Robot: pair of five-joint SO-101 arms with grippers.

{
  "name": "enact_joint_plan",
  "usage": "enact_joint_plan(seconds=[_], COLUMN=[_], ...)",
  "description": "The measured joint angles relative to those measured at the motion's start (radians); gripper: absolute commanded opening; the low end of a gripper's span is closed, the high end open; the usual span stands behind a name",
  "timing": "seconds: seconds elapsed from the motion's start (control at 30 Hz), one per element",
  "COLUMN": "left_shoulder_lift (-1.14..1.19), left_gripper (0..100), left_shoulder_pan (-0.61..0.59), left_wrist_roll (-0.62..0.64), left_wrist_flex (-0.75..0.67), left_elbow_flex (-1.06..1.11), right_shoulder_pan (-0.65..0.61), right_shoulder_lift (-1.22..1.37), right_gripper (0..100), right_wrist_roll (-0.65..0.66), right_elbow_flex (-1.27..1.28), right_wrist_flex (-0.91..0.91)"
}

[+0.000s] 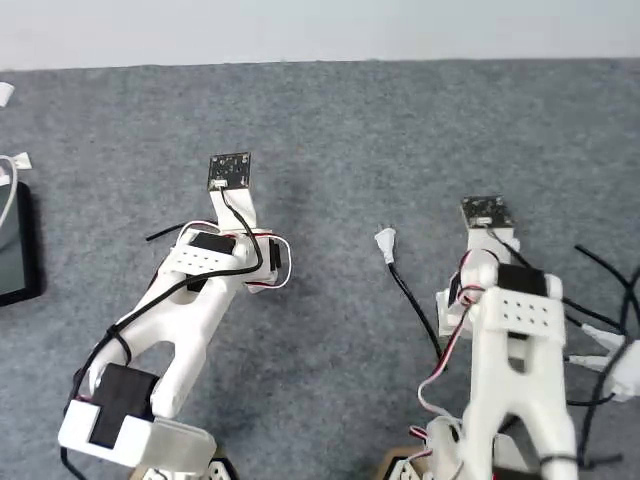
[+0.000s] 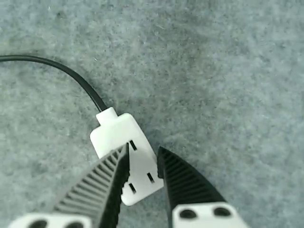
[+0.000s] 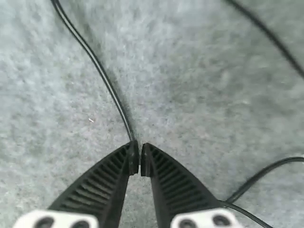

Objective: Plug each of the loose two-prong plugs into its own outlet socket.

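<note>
under the left jaws, slightly parted, a white socket (image 2: pixel 116 133) lies slots up on the grey desk (image 2: pixel 228 71). right jaws are shut above a black cable (image 3: pixel 97 66). farther out, the plug (image 1: pixel 385 240) lies loose.

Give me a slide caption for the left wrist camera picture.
Left gripper poised open over a white outlet socket on its black cord, grey carpet beneath.
</note>
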Motion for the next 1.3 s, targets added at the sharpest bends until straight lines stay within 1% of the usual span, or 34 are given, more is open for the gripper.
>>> enact_joint_plan(seconds=[0.1, 0.27, 0.4, 0.47, 0.6, 0.73, 0.83, 1.0, 1.17, 1.3], left_shoulder_lift=[0.0, 0.0, 0.0, 0.0, 0.0, 0.0, 0.0, 0.0, 0.0, 0.0], left_gripper=[1, 1, 1, 1, 1, 1, 1, 1, 1, 1], left_shoulder_pan=[0.0, 0.0, 0.0, 0.0, 0.0, -0.003, -0.003, -0.003, -0.003, -0.003], left_wrist_roll=[0.0, 0.0, 0.0, 0.0, 0.0, 0.0, 0.0, 0.0, 0.0, 0.0], left_wrist_flex=[0.0, 0.0, 0.0, 0.0, 0.0, 0.0, 0.0, 0.0, 0.0, 0.0], left_elbow_flex=[0.0, 0.0, 0.0, 0.0, 0.0, 0.0, 0.0, 0.0, 0.0, 0.0], right_shoulder_pan=[0.023, 0.014, -0.066, -0.075, -0.083, -0.104, -0.14, -0.16, -0.16, -0.157], right_shoulder_lift=[-0.077, -0.124, -0.077, -0.015, 0.141, 0.305, 0.413, 0.474, 0.479, 0.446], right_gripper=[0.8, 2.4, 15.3, 19.3, 16.5, 11.1, 10.5, 10.2, 10.2, 10.1], right_wrist_roll=[-0.008, -0.028, -0.034, -0.051, -0.124, -0.138, -0.141, -0.141, -0.084, -0.081], right_elbow_flex=[-0.048, -0.137, -0.118, -0.084, -0.04, -0.035, -0.035, -0.044, -0.048, -0.046], right_wrist_flex=[0.046, 0.13, 0.143, 0.109, -0.063, -0.233, -0.304, -0.327, -0.324, -0.324])
